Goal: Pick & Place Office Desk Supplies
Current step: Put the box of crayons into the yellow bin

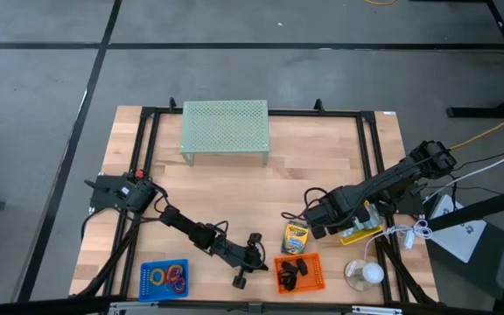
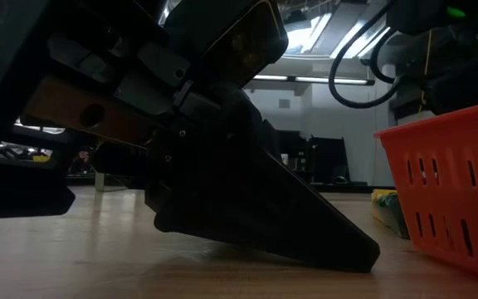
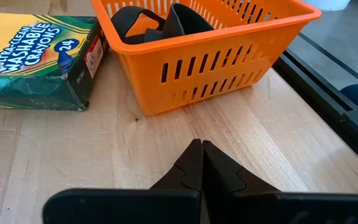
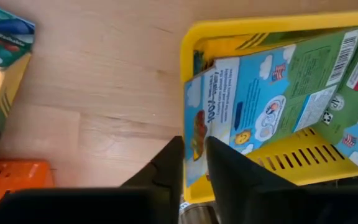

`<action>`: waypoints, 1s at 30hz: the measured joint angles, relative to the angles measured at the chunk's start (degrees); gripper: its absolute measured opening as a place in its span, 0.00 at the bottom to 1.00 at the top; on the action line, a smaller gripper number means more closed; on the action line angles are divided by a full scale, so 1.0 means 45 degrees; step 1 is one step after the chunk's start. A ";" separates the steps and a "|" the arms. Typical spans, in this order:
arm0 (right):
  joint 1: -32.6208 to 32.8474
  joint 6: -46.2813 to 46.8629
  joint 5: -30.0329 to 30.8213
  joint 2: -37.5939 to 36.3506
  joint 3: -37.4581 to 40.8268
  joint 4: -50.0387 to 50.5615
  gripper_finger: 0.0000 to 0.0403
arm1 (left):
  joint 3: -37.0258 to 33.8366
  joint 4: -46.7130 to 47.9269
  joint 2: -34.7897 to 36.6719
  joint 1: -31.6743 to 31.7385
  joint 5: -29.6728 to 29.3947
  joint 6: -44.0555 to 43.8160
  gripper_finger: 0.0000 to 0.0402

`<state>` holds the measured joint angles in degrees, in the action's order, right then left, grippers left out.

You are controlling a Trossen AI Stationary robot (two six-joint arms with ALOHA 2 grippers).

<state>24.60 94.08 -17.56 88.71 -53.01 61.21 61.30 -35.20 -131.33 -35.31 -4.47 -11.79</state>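
Note:
A green-and-yellow crayon box [image 1: 296,236] lies flat on the wood between my two grippers. A second crayon box [image 4: 278,93], its blue-and-green back showing, lies slanted in the yellow basket [image 4: 253,28]. My right gripper [image 4: 194,144] stands over that basket's near-left corner, shut on this box. My left gripper [image 3: 202,144] is shut, its tips down by the table just left of the orange basket [image 3: 216,68], which holds black clips [image 3: 160,22]. Purple, orange and yellow rings [image 1: 175,276] lie in a blue basket [image 1: 151,289]. My left gripper lies with its shut fingertips [image 2: 363,253] on the bare wood, slanting down from the table's left. My right gripper pinches the crayon box's narrow end edge [image 4: 196,134] between its two fingers, coming steeply from above. The box rests slanted inside the yellow basket.
A pale green mesh riser [image 1: 224,129] stands at the far middle of the table. A round white lamp-like object [image 1: 363,273] sits right of the orange basket. A black frame [image 1: 366,140] runs along the table's edges, and cables trail off the right side.

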 joint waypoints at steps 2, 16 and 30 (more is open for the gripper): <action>0.0000 -0.0005 -0.0002 0.0000 0.0000 -0.0038 0.12 | 0.0000 0.0005 0.0000 -0.0005 -0.0010 0.0000 0.01; 0.0000 -0.0407 -0.0537 -0.0005 -0.0321 0.0243 0.09 | 0.0000 0.0003 0.0000 -0.0010 -0.0034 0.0010 0.01; 0.0000 -0.0490 -0.0636 -0.0005 -0.0389 0.0317 0.07 | 0.0000 0.0003 0.0000 -0.0015 -0.0078 0.0007 0.01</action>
<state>24.60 91.88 -20.43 88.68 -54.76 62.63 61.30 -35.19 -131.33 -35.38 -4.82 -11.76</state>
